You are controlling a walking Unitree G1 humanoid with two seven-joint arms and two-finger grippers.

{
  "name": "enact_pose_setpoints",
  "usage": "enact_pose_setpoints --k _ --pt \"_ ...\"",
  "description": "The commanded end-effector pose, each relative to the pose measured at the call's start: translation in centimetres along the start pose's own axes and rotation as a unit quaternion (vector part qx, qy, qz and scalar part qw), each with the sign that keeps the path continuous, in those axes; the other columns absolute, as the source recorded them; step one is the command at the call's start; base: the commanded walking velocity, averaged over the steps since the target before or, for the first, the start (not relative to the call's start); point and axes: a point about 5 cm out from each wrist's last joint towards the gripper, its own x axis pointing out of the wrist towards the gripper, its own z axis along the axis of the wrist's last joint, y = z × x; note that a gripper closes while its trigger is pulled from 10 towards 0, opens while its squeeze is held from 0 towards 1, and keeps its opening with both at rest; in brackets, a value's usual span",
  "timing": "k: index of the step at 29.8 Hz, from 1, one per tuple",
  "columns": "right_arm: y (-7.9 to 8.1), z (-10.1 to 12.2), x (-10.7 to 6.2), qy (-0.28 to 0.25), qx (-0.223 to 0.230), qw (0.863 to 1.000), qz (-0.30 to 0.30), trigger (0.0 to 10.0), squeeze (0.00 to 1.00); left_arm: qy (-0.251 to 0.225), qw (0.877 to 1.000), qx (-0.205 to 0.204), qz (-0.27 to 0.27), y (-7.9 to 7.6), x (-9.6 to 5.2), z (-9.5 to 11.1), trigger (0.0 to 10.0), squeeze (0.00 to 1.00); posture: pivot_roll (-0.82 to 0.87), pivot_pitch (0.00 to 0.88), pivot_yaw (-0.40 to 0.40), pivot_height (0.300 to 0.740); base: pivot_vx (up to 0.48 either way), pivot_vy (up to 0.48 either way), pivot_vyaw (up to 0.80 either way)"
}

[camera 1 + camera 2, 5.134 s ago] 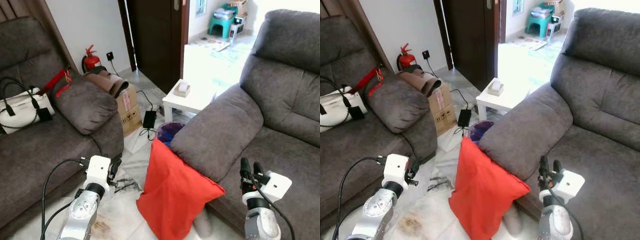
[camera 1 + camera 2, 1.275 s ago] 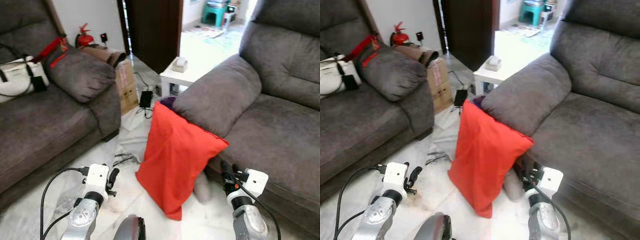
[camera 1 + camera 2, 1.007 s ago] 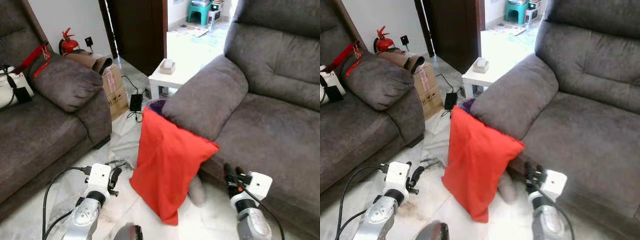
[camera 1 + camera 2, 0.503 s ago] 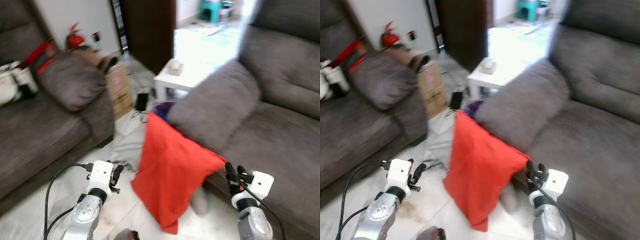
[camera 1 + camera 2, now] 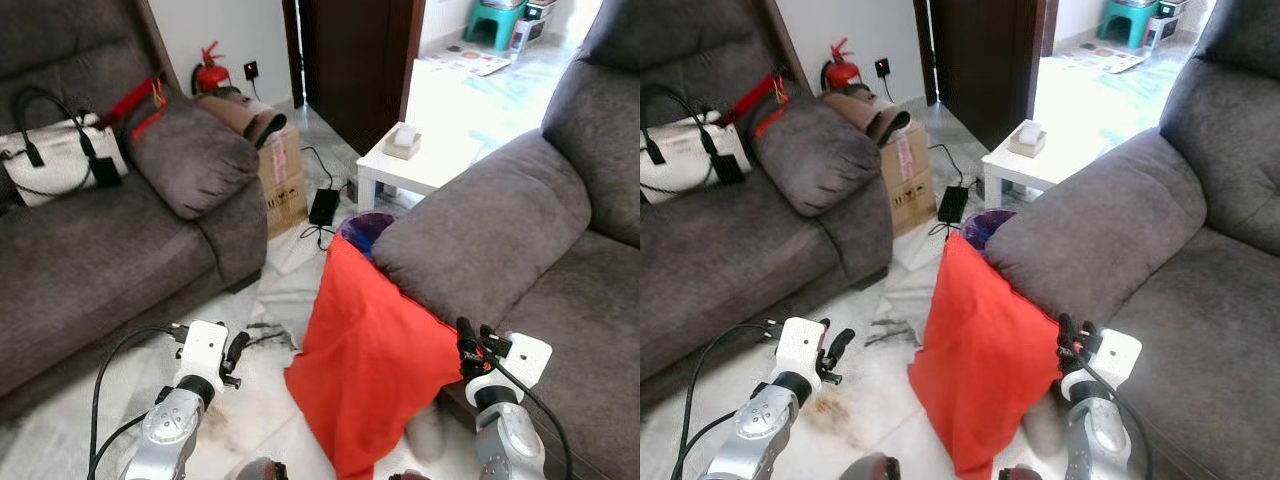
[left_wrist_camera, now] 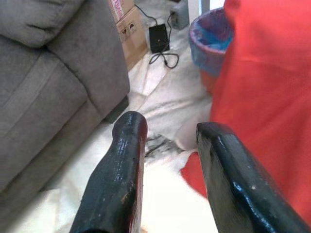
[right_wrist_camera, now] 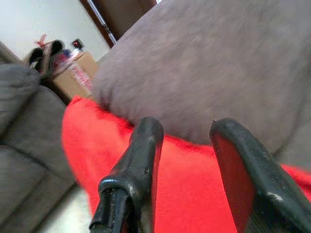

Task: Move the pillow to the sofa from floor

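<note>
A red pillow (image 5: 372,372) stands on the floor, leaning against the armrest (image 5: 482,232) of the grey sofa (image 5: 592,300) on my right. My left gripper (image 5: 237,348) hangs low over the floor, left of the pillow and apart from it, open with nothing between its fingers. In the left wrist view the pillow (image 6: 262,97) lies just beyond one fingertip (image 6: 214,133). My right gripper (image 5: 468,336) is by the pillow's upper right corner, beside the armrest, open and empty. The right wrist view has the pillow (image 7: 184,194) close behind the fingers (image 7: 148,141).
A second grey sofa (image 5: 90,260) with a white handbag (image 5: 58,160) stands at left. Beyond the pillow are a purple bin (image 5: 365,228), a cardboard box (image 5: 282,178), a white side table (image 5: 420,160), a charger with cables (image 5: 322,208) and a fire extinguisher (image 5: 208,72).
The camera has swung, so the whole scene sits further right and the blur is gone. The pillow still leans on the armrest. Both grippers remain open but are lower than before.
</note>
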Motion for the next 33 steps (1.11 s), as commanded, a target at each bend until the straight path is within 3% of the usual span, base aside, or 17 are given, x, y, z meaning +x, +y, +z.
enact_pose_setpoints --k 1,10,16,33 --pt "-1.33 -0.38 -0.48 0.011 0.003 1.000 -0.023 10.0 0.00 0.010 1.000 -0.008 -0.007 -0.42 -0.09 -0.37 10.0 0.00 0.04 0.128 0.109 0.630 0.000 0.000 -0.76" --pt "-1.61 -0.36 -0.43 0.008 0.003 0.999 -0.037 10.0 0.00 0.012 1.000 -0.004 -0.004 -0.20 -0.13 -0.40 10.0 0.00 0.04 0.126 0.111 0.630 0.115 0.000 -0.75" --pt "-0.87 -0.46 -0.33 0.008 0.002 1.000 -0.006 10.0 0.00 0.010 1.000 0.000 0.003 0.05 -0.09 -0.22 10.0 0.00 0.05 0.130 0.113 0.630 0.267 0.000 0.00" --pt "-0.83 -0.61 -0.30 0.013 0.001 1.000 0.000 10.0 0.00 0.005 1.000 0.001 0.005 0.16 -0.04 -0.04 10.0 0.00 0.05 0.137 0.114 0.630 0.291 0.000 0.00"
